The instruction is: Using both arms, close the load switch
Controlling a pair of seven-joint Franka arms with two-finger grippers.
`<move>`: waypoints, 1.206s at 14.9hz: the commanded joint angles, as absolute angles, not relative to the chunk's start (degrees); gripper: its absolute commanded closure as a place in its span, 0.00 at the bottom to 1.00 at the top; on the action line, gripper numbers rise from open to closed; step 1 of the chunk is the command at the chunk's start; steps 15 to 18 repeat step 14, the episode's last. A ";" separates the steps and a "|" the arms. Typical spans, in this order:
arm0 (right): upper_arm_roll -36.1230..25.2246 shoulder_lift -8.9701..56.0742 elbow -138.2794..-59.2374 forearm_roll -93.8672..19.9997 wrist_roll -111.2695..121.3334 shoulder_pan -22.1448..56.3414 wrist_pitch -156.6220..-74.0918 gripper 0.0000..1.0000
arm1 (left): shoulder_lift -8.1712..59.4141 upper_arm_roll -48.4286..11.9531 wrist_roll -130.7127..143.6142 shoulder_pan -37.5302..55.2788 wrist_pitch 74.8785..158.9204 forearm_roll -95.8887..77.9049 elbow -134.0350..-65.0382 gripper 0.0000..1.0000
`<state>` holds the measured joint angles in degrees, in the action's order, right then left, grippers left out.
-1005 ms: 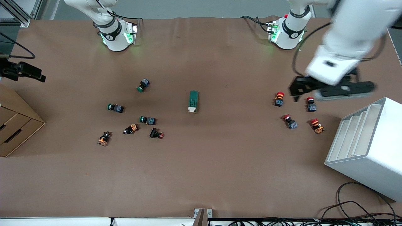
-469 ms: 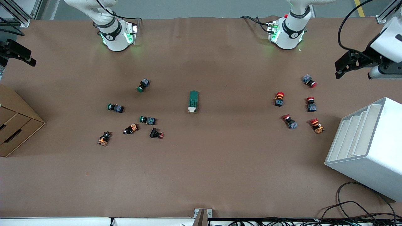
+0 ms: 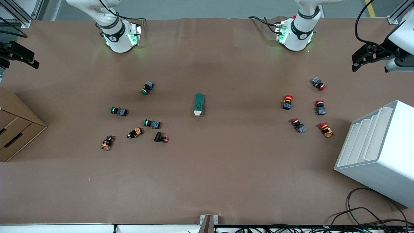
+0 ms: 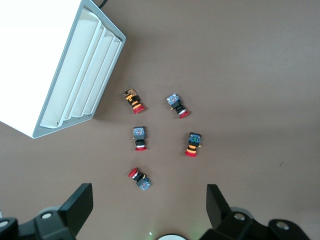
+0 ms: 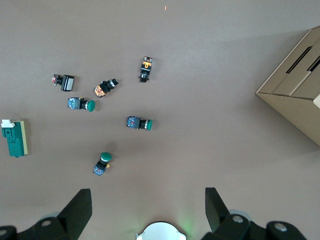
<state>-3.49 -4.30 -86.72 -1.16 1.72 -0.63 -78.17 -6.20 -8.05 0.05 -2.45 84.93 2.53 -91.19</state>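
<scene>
The load switch point(image 3: 199, 104) is a dark green block with a white sliding piece at its end nearer the front camera. It lies alone in the middle of the table and also shows in the right wrist view point(image 5: 14, 138). My left gripper point(image 3: 364, 58) is open and empty, high over the left arm's end of the table; in the left wrist view point(image 4: 149, 205) its jaws stand wide apart. My right gripper point(image 3: 24, 58) is open and empty, high over the right arm's end; in the right wrist view point(image 5: 147, 207) its jaws also stand wide. Both are well apart from the switch.
Several green and orange push-buttons point(image 3: 152, 123) lie toward the right arm's end, several red push-buttons point(image 3: 287, 102) toward the left arm's end. A white slotted rack point(image 3: 378, 149) stands at the left arm's end, a cardboard box point(image 3: 16, 126) at the right arm's end.
My left arm has swung up and away from over the red push-buttons toward the table's end, uncovering one more red button. My right gripper has drifted toward the robots' side. The switch has not moved.
</scene>
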 commanded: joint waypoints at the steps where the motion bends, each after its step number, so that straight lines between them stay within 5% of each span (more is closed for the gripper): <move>1: -2.20 -5.54 -88.24 -0.70 2.64 -1.76 -78.22 0.00 | -8.26 -10.80 0.26 -5.17 85.25 0.19 -93.16 0.00; 18: -2.11 -5.54 -88.33 -0.53 4.13 -1.32 -77.52 0.00 | -5.80 -11.60 4.31 -7.03 85.08 -1.06 -89.82 0.00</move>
